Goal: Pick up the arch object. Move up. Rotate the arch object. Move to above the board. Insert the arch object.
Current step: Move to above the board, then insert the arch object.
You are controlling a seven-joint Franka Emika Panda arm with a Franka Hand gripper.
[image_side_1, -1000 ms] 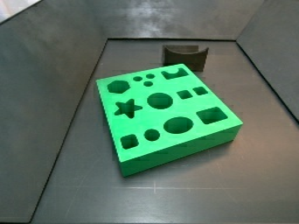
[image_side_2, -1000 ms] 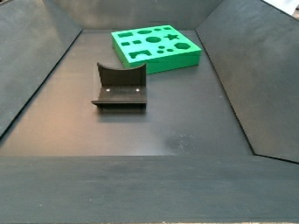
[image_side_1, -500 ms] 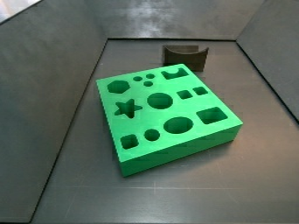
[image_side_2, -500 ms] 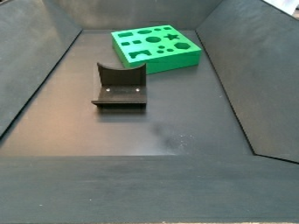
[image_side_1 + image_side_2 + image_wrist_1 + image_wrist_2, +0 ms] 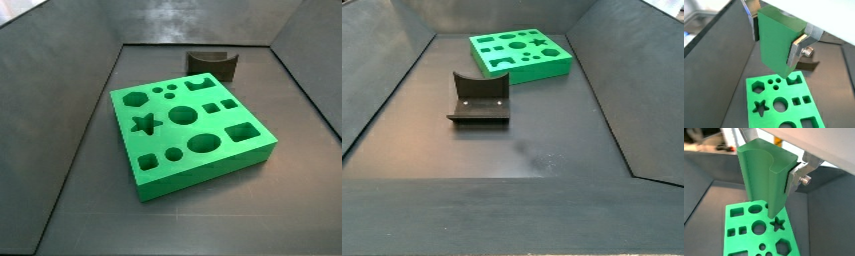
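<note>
While the pincer [image 5: 774, 37] clamps the arch [image 5: 764, 178] high over the board [image 5: 784, 102], out of both side views, the carry above the board appears nearly done; next comes lining up over the arch-shaped hole [image 5: 793, 79] and lowering.

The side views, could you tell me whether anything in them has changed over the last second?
Nothing has visibly changed. In both side views the board and the fixture lie where they were, and the gripper shows in neither. Only the wrist views show it, above the board, shut on the arch object; there are no earlier wrist pictures to compare.
</note>
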